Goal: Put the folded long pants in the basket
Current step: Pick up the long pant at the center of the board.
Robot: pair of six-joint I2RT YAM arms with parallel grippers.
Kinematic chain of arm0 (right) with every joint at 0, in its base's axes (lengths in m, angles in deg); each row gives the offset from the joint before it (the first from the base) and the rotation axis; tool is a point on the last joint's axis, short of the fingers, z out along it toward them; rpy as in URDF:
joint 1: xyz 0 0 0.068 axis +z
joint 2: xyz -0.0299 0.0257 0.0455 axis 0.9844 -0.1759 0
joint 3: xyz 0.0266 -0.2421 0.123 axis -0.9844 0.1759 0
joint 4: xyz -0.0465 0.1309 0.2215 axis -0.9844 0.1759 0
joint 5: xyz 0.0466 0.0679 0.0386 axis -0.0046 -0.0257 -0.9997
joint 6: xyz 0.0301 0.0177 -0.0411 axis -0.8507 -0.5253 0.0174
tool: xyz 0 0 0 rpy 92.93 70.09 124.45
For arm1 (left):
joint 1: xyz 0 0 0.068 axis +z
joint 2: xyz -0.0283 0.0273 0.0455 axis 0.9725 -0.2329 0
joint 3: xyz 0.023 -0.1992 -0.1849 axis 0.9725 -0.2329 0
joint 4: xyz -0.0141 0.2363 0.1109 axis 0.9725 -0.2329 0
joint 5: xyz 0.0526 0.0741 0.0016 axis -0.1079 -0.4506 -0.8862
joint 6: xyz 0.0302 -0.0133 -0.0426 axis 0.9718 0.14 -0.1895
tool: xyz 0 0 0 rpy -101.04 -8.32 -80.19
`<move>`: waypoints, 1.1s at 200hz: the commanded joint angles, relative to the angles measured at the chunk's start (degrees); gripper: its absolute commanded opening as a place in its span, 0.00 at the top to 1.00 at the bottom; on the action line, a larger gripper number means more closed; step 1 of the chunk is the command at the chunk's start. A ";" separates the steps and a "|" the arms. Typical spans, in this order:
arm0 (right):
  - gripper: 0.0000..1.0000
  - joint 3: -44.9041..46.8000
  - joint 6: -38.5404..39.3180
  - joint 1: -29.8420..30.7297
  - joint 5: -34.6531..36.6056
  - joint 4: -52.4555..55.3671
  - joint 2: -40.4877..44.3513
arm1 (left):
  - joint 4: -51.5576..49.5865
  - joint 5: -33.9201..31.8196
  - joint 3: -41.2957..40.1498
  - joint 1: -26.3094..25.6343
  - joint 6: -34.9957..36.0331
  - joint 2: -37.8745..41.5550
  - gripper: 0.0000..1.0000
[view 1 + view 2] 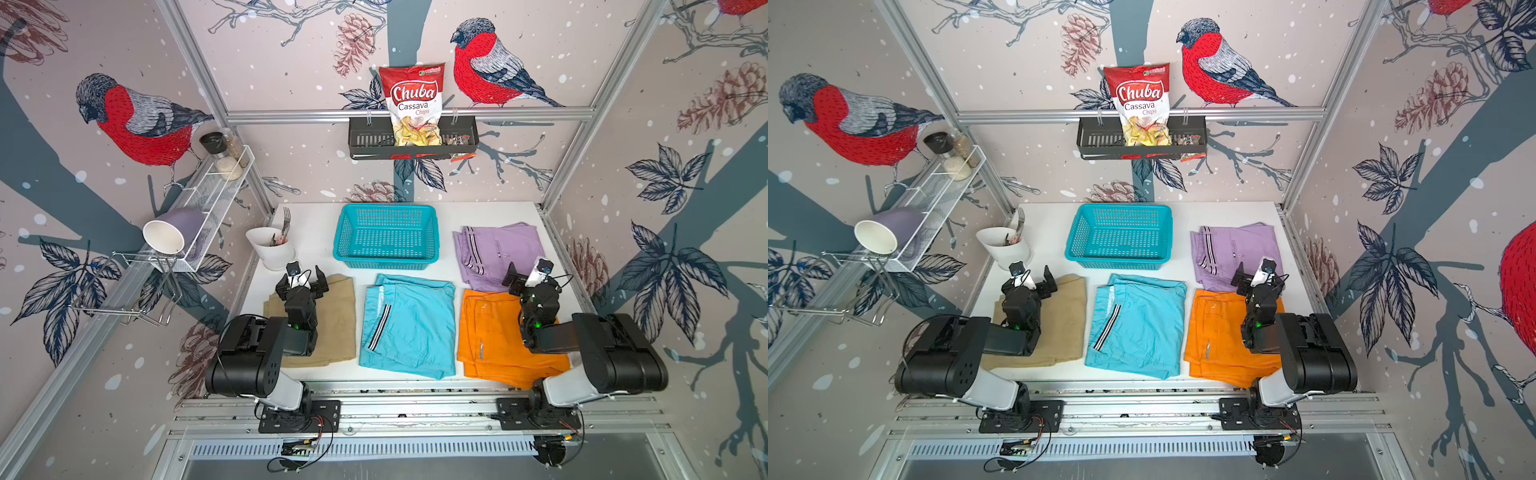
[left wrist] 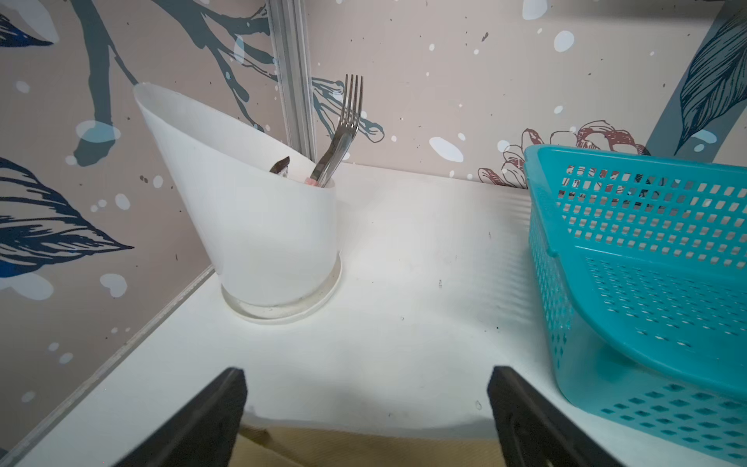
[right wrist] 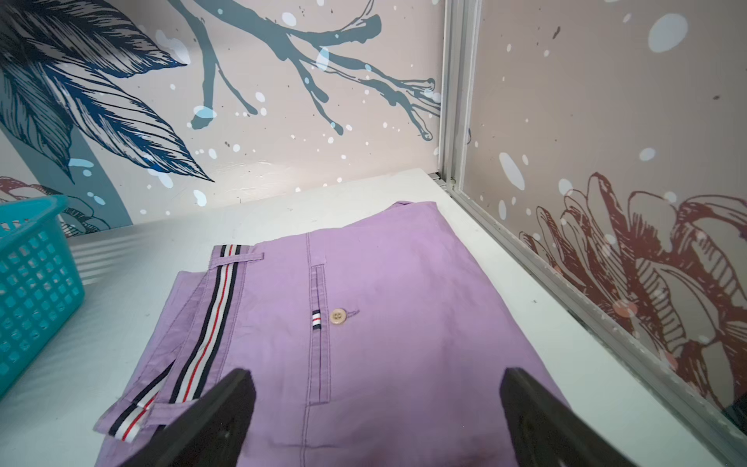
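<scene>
Pre-grasp step: basket (image 1: 386, 262) empty, ahead between both grippers. Jaws stand apart on left gripper (image 2: 366, 384), over beige pants (image 1: 336, 328), and right gripper (image 3: 376, 384), over lilac pants (image 3: 384, 323). Next: descend, pinch all layers, lift to basket.

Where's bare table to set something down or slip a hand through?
Widest bare patch: between the cutlery holder and the teal basket. Narrower strips: basket to lilac pants, and behind those pants. Front row is crowded: beige pants, light blue pants, orange pants lie nearly edge to edge.
</scene>
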 commanded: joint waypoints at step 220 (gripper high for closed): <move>0.00 -22.75 -2.32 19.09 4.48 47.35 31.60 | -52.99 3.38 18.03 -4.52 -19.23 29.63 0.03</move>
